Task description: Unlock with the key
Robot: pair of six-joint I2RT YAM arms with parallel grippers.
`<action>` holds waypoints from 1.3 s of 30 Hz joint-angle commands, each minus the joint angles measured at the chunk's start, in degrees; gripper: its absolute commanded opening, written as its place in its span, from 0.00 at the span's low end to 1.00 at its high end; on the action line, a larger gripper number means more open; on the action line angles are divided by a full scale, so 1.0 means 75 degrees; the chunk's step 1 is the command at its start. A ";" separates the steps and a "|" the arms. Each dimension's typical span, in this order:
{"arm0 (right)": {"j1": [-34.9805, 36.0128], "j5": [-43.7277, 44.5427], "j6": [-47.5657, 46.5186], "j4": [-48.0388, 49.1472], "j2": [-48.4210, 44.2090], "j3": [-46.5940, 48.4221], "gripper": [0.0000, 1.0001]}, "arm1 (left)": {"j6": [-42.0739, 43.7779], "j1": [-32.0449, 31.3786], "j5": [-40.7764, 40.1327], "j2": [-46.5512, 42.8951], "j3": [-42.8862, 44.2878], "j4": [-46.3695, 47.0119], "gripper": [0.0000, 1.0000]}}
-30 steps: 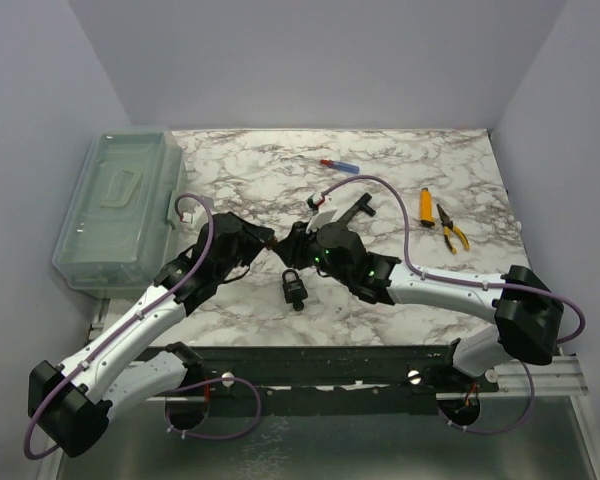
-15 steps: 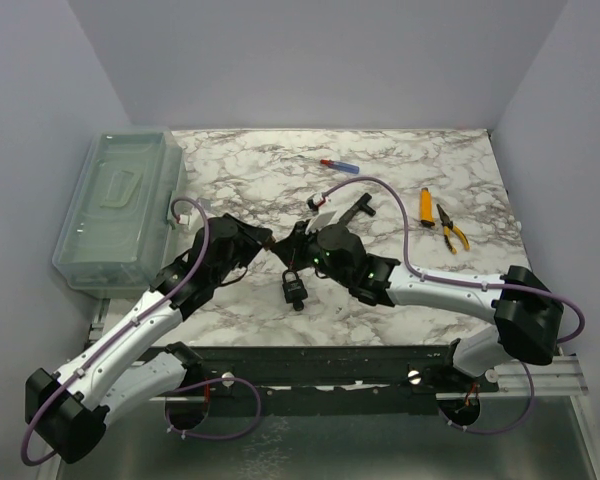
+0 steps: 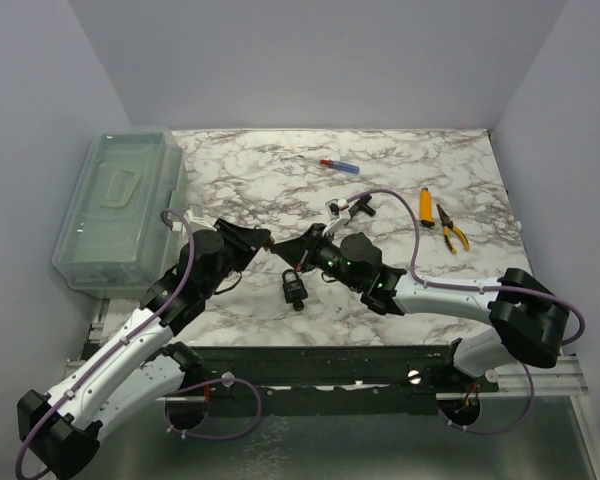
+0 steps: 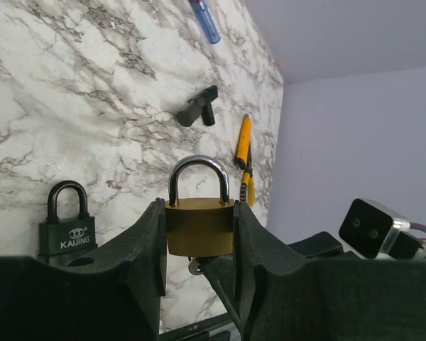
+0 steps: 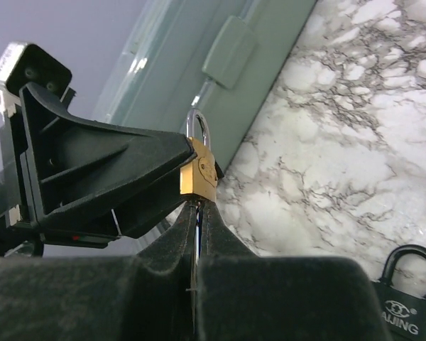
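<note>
My left gripper is shut on a brass padlock with a steel shackle, held above the marble table with the shackle closed. My right gripper is shut on a thin key whose tip sits at the underside of the padlock. In the top view the two grippers, left and right, meet tip to tip over the table's near middle. The key's blade is hidden by the fingers and the lock body.
A black padlock lies on the table just below the grippers. A clear plastic box stands at the left. A blue and red tool, a black handle, an orange knife and yellow pliers lie farther back and right.
My right wrist has rolled and its gripper has risen slightly. The left arm has shifted slightly. Both grippers stay joined at the brass padlock.
</note>
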 commanded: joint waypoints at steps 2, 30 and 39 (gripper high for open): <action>-0.0310 -0.0188 0.0589 0.0702 -0.0020 -0.0227 0.00 | -0.0141 -0.0032 0.0403 -0.0563 -0.0191 0.1063 0.00; -0.1413 -0.2195 0.3133 0.3117 0.1056 -0.0336 0.00 | -0.0038 -0.0036 0.1381 -0.1130 -0.0835 0.3558 0.00; -0.1638 -0.2654 0.3878 0.3763 0.1608 -0.0150 0.00 | 0.0103 -0.0036 0.1684 -0.1258 -0.0899 0.4324 0.00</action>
